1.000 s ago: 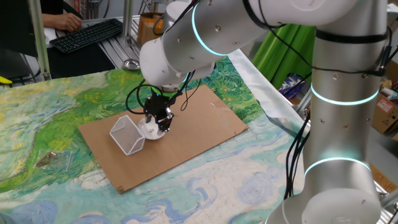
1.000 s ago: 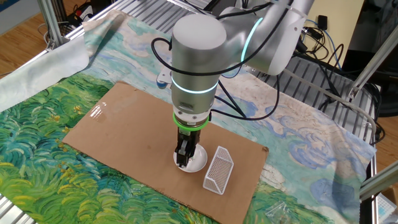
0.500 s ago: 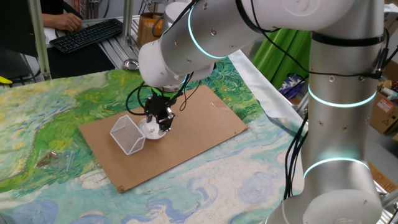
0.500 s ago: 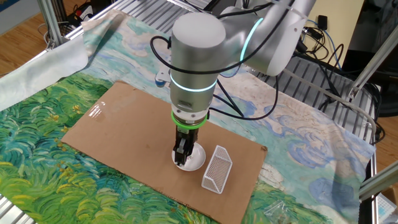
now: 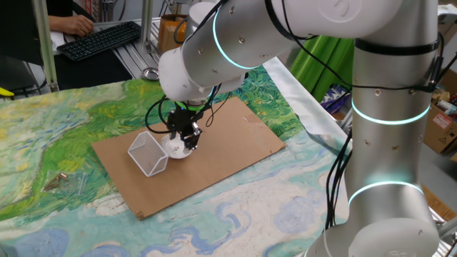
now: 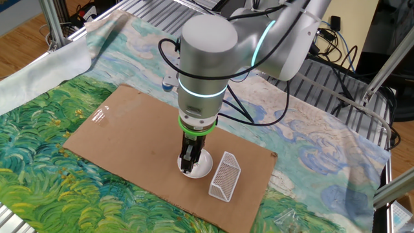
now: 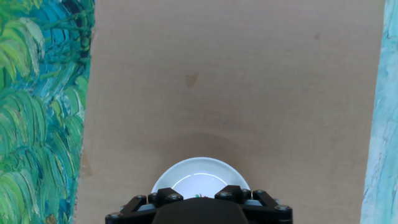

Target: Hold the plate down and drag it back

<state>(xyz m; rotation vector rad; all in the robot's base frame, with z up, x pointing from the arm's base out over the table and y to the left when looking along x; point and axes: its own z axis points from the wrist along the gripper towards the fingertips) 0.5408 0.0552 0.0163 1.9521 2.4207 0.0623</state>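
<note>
Painted cloth in greens and blues covers the surface (image 5: 43,143), with a brown cardboard sheet (image 5: 221,153) laid across its middle and a keyboard (image 5: 100,39) on a desk behind. From one fixed view, the plate (image 5: 176,148) sits on the cardboard toward the sheet's left end, just beside a white wire-mesh basket (image 5: 148,153) that looks to be touching or nearly touching its rim; the end effector (image 5: 184,139) comes straight down onto the dish. From the other fixed view, the end effector (image 6: 188,165) stands upright with its tips on the plate (image 6: 201,167), the basket (image 6: 222,176) lying close on the far side, near the sheet's edge; its fingers look drawn together, pressing rather than clamping anything, though the gap is hard to read. In the hand view the plate (image 7: 200,182) shows at the bottom edge, half hidden by the black finger housing, with bare cardboard (image 7: 236,74) stretching ahead and painted cloth along both side edges. The dish is probably light, rigid and glazed, so it should slide easily on cardboard but could skid out from under the tips or tip up if pressed near the rim. Firm downward pressure on the flat centre seems the safest hold, and the basket may get nudged.
</note>
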